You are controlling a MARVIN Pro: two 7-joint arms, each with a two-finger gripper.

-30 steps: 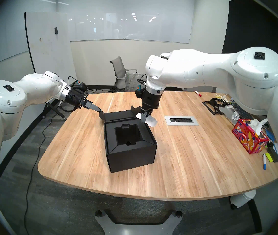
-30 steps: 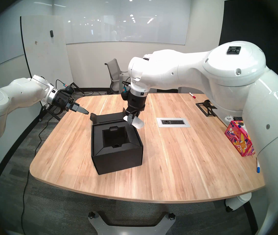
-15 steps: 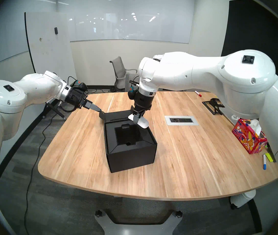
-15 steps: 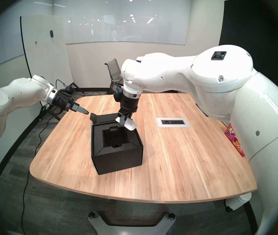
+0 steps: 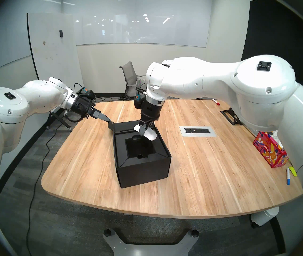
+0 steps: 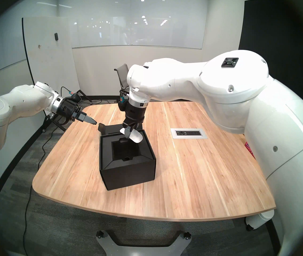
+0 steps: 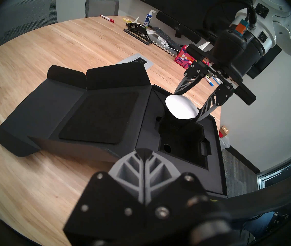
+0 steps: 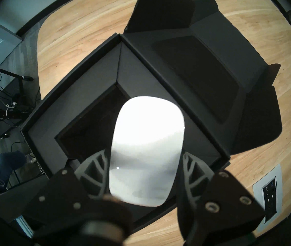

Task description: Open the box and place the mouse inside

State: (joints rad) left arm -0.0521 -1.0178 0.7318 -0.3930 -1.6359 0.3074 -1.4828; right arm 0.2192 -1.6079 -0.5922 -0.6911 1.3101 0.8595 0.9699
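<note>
One open black box (image 5: 143, 168), one white mouse (image 5: 148, 133), two tools, right tool (image 5: 144, 129) gripping it

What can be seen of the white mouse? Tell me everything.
The smooth white oval computer mouse is flat and glossy, with rounded ends. It hangs tilted, clamped by its long sides between the right gripper's grey ribbed fingers, above the far right part of the open matte black cardboard box, partly over its recessed insert. Nothing else touches it.

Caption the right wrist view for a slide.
Right end effector holds the white mouse above the open black box.
</note>
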